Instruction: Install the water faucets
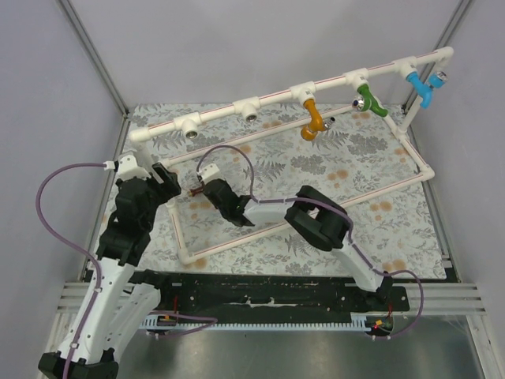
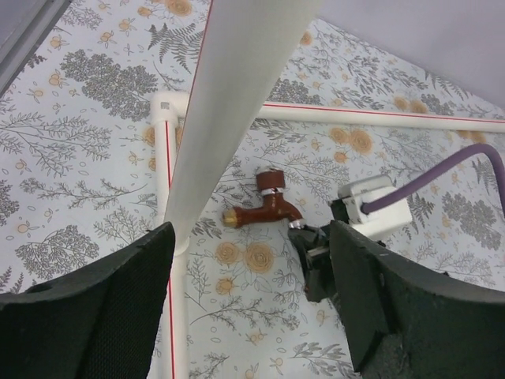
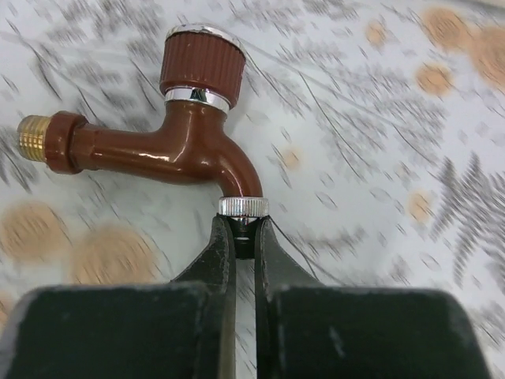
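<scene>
The brown tap (image 3: pixel 181 150) is held on its side above a floral cloth (image 1: pixel 355 158), inside a white pipe frame (image 1: pixel 300 213). In the right wrist view its brass thread points left and its ribbed knob points up the picture. The right gripper (image 3: pixel 243 229) is closed, its tips holding the tap's silvery spout end. The left gripper (image 2: pixel 248 245) is spread wide with nothing in it, above the cloth just left of the brown tap. A frame pipe crosses close in front of its camera. The orange tap (image 1: pixel 314 120) hangs from the raised top pipe (image 1: pixel 276 96), well apart from both grippers, with a green tap (image 1: pixel 369 101) and a blue tap (image 1: pixel 422 85) further right
</scene>
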### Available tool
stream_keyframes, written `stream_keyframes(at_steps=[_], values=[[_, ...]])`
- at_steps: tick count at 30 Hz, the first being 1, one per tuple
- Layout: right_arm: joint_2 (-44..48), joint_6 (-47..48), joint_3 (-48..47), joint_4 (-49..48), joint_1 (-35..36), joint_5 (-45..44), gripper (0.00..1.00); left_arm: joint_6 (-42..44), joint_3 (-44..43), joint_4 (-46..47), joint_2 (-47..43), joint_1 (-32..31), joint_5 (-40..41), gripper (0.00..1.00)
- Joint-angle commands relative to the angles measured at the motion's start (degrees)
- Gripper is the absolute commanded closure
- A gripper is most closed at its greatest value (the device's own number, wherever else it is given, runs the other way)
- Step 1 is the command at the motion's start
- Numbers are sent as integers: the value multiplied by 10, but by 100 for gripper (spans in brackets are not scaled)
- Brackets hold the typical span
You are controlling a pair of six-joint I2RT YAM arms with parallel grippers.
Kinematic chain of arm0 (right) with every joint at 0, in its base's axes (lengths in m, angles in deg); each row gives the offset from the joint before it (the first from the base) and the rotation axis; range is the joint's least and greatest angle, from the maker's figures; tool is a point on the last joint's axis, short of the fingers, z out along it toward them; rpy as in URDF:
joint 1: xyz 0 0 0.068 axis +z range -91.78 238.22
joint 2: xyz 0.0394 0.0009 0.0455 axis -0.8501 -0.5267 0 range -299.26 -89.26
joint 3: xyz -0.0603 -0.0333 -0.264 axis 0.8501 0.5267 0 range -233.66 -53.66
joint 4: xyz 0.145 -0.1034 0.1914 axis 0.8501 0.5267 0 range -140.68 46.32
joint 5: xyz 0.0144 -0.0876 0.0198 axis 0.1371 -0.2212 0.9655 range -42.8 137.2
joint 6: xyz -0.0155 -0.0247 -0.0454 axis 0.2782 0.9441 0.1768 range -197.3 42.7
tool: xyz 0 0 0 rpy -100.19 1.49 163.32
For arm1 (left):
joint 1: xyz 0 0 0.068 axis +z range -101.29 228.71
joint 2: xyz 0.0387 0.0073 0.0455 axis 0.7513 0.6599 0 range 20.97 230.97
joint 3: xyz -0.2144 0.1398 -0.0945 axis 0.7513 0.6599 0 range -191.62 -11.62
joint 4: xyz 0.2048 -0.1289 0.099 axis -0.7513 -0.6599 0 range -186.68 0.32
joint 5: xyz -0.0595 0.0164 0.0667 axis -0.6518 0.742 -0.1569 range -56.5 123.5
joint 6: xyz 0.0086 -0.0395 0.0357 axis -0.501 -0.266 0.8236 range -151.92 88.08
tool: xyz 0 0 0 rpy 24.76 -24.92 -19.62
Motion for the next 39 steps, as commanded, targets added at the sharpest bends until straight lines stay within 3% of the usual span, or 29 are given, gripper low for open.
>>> stream_keyframes(at_steps=[1, 5, 8, 15, 26, 39], values=[[117, 24, 134, 13, -3, -11, 100, -10, -13, -62, -51, -2, -31, 17], [196, -5, 225, 31, -5, 3, 100, -10, -20, -110, -98, -2, -89, 15], [254, -39, 287, 17, -9, 34, 100, -10, -9, -111, -117, -2, -184, 13], [350, -85, 398, -54, -18, 52, 100, -105, 93, 19, -100, -3, -382, 6], [457, -121, 492, -148, -18, 69, 100, -267, 200, 194, -26, -8, -404, 8], [478, -162, 534, -213, -17, 110, 100, -325, 218, 298, 73, -36, -385, 15]])
